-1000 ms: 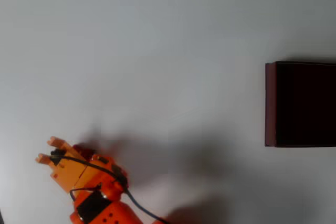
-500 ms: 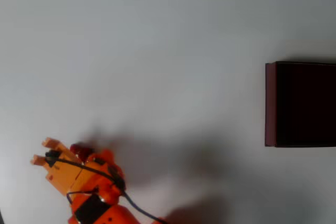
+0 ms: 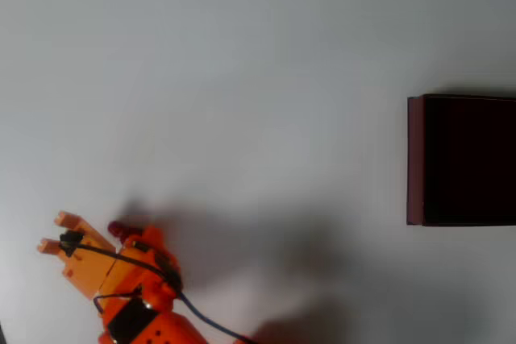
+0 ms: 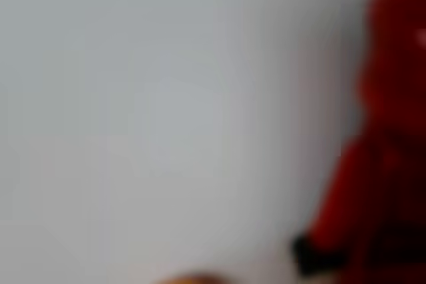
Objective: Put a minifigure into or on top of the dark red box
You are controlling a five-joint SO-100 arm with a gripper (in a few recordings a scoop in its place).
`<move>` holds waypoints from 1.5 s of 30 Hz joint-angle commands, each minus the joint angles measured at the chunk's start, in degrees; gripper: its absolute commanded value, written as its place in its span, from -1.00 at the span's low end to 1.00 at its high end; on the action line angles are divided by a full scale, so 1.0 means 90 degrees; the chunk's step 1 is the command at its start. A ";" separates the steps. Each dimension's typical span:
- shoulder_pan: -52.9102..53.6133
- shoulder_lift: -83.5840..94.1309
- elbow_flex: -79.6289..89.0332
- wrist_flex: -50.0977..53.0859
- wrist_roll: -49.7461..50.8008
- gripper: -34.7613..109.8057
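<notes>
In the overhead view the orange gripper [image 3: 53, 233] sits low on the white surface [image 3: 242, 78], far from the box [image 3: 415, 159], which stands at the picture's right edge. Its two fingers [image 3: 66, 219] point nearly straight down, hidden under the gripper, and are slightly apart with nothing between them. The figure [image 3: 119, 229] is a small red speck just on the box side of the camera mount, tucked against the gripper body, so it lies beside the tips, not in the gap. The wrist view agrees: the figure [image 4: 379, 144], blurred and very close, stands upright at the right margin, long axis roughly vertical. To my eye the fingers must shift sideways to straddle it
</notes>
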 commanded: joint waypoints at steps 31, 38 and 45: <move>0.0029 -0.0068 -0.0146 -0.0088 0.0127 -0.43; 0.0029 -0.0068 -0.0137 -0.0088 0.0117 -0.50; 0.0029 0.0059 -0.0098 -0.0029 0.0117 -0.52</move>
